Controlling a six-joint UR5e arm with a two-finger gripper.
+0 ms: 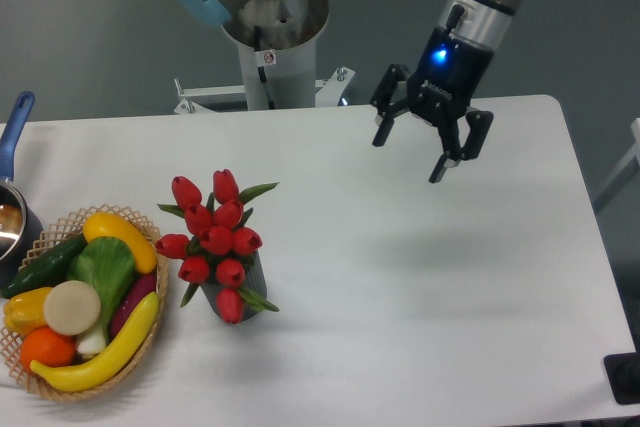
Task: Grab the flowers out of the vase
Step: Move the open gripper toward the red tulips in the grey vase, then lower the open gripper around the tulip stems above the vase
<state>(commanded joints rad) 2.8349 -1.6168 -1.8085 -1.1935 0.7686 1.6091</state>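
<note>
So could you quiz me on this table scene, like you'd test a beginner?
1. True or false: the gripper is holding the flowers.
2. What stands left of the vase? A) wicker basket of toy produce B) a laptop C) a cup
3. Fill in: the flowers stand in the ___.

Key: 1 false, it hangs open and empty, far to their right. 2 A. 3 vase.
</note>
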